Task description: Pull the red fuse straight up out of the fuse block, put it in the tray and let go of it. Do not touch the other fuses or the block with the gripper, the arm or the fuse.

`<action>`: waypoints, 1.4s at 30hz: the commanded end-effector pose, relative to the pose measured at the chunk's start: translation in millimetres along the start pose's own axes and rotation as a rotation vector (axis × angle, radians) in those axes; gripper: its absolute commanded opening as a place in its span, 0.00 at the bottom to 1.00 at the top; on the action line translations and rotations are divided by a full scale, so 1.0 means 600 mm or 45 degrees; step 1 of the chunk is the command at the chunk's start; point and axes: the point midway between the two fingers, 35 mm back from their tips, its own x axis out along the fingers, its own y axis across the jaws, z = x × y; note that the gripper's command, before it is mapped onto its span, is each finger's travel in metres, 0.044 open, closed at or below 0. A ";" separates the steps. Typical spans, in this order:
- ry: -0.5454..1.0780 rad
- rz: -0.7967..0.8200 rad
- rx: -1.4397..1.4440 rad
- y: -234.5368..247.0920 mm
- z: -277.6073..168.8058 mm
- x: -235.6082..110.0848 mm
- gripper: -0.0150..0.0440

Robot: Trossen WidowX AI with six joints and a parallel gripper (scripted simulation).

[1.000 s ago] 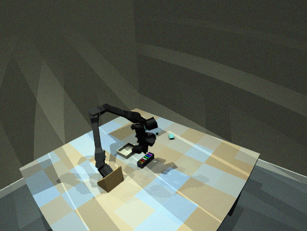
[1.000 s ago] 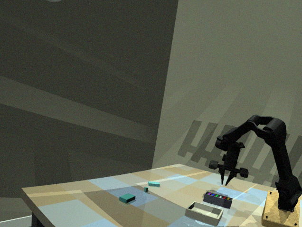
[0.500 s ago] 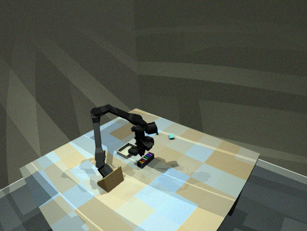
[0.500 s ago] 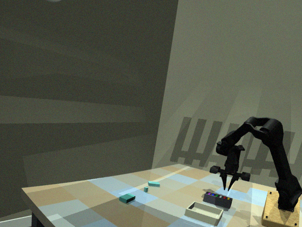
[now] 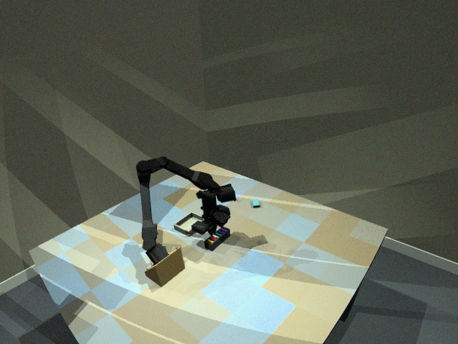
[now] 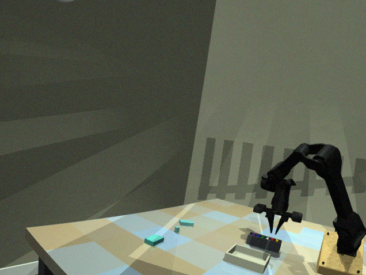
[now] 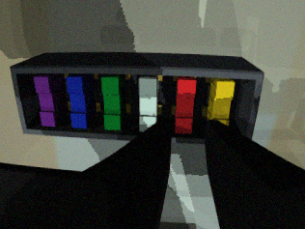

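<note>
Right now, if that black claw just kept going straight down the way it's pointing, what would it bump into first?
Most likely the red fuse. The gripper points down at the fuse block, its narrow gap lined up with that fuse in the wrist view. Depth is unclear, so a finger might clip the white fuse.

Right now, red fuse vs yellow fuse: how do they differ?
Colour: the red fuse is red, the yellow fuse yellow. Slot: yellow sits in the end slot of the block; red is one slot in, with the white fuse on its other side. Targeting: the gripper hovers with its gap lined up on red; yellow lies outside it. Shared: both seated upright in the block, same shape, untouched.
</note>
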 end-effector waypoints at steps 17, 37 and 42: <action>0.012 0.000 0.010 0.000 -0.001 0.033 0.37; 0.012 0.001 0.010 0.000 -0.001 0.045 0.37; 0.012 0.001 0.010 0.000 -0.001 0.050 0.37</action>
